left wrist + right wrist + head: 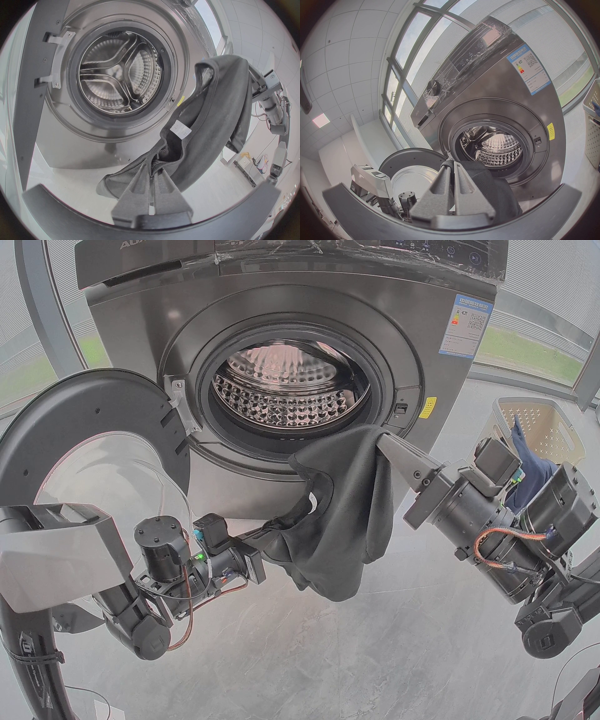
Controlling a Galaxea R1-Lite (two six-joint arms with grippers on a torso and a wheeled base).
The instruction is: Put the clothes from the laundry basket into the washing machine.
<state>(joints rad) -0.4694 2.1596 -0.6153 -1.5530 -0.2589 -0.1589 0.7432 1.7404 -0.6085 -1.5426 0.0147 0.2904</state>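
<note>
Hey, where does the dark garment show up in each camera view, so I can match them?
Head view: dark garment hangs mid-picture between left gripper and right gripper, below the drum opening.
Left wrist view: dark garment rises from the left gripper, beside the drum opening.
Right wrist view: dark garment pinched at the right gripper, before the drum opening.
Shared landmark: drum opening.

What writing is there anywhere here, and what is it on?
Nothing can be read in full.
Blue label on the washer front: coloured bars and a code square, print too small.
Yellow sticker by the door opening: too small.
White tag inside the garment: faint marks, unreadable.
Letters at the washer's top edge: cut off by the frame.
Panel symbols: blurred under film.
</note>
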